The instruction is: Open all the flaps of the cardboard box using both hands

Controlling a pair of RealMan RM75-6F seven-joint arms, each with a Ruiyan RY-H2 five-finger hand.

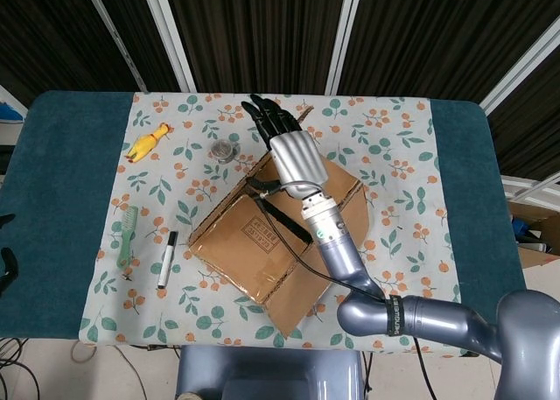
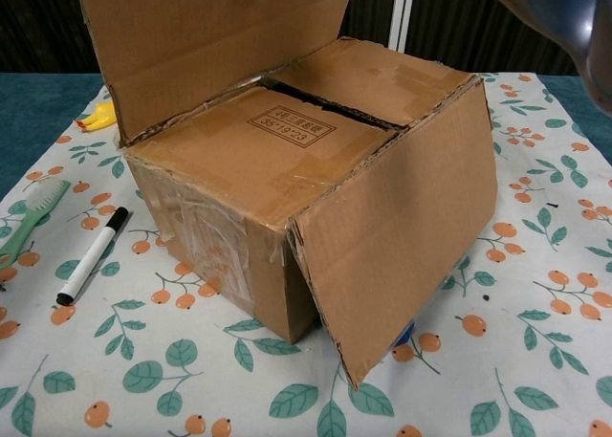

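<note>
The box [image 1: 271,242] sits at frame centre on the worktop [image 1: 61,190], on a flowery cloth [image 1: 394,155]. The right hand [image 1: 289,150] is above its far side, fingers stretched flat w/ the back flap [image 2: 210,45], which stands upright; grasp or only touch, cannot tell. The front flap [image 2: 402,227] hangs down, inner flaps closed. The left hand [image 1: 5,264] is at the left edge, mostly cut off. A marker [image 1: 166,258] and comb [image 1: 126,234] lie at left.

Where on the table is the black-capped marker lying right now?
In the head view the marker lies on the patterned cloth left of the cardboard box, just right of the green brush. The chest view shows it at the box's lower left.
</note>
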